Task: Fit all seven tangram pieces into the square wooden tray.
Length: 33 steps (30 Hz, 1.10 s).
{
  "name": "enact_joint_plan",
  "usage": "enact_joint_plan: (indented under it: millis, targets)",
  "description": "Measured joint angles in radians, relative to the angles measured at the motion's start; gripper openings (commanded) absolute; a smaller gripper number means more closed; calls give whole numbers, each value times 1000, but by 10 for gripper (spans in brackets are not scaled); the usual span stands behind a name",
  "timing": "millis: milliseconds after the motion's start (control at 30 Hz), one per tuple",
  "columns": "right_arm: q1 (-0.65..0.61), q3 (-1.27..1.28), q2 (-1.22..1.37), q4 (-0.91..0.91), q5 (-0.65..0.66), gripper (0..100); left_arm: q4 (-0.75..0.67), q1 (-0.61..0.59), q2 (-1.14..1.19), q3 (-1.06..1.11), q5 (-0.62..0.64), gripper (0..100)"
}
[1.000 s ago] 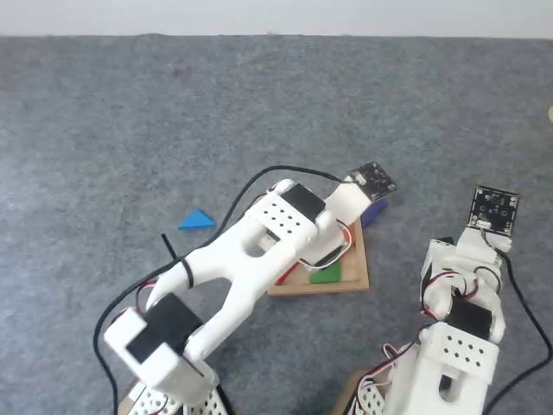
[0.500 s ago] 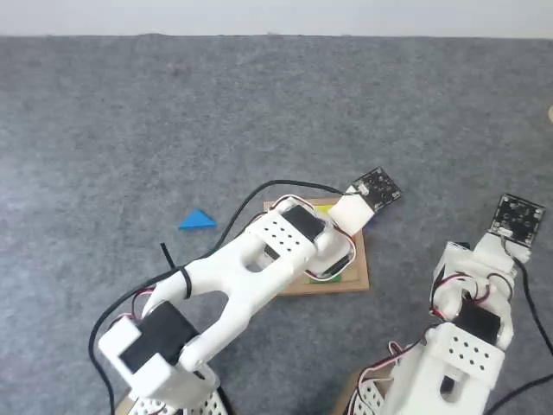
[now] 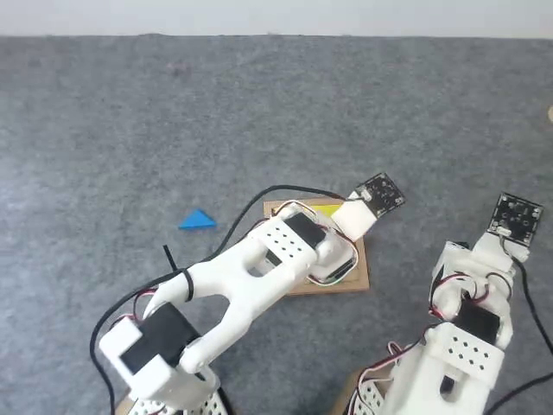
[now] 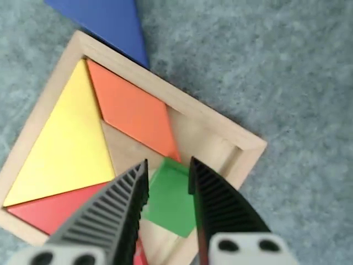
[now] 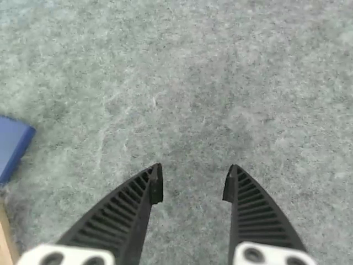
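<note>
Left claw above the part-filled tray, two blue pieces out on the carpet.

In the high view the tray sits just right of lower centre, under my left arm. The left gripper hangs over the green piece with its jaws a little apart, though I can't say for sure whether they touch it. The yellow triangle, orange parallelogram and red piece lie inside. The dark blue piece rests just outside the rim, and the light blue triangle lies well apart, left of centre. The right gripper gapes over bare carpet. The pieces look thin, stiff, light and slick, so I'd pinch across opposite edges, low against the soft pile.
</note>
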Motion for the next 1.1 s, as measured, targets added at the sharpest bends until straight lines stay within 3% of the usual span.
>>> enact_joint_plan:
  millis: [200, 667, 900, 1100]
  targets:
    - [0, 0, 0, 0, 0, 190, -2, -8, 2, 8, 0, 134]
    - [-5, 0, 0, 0, 0, 190, -2, -166, 23, 8, -54, 133]
    - [-21, 0, 0, 0, 0, 190, 40, -204, -150, 18, -54, 133]
    - [-25, 0, 0, 0, 8, 190, 104, -284, -296, 206, -58, 133]
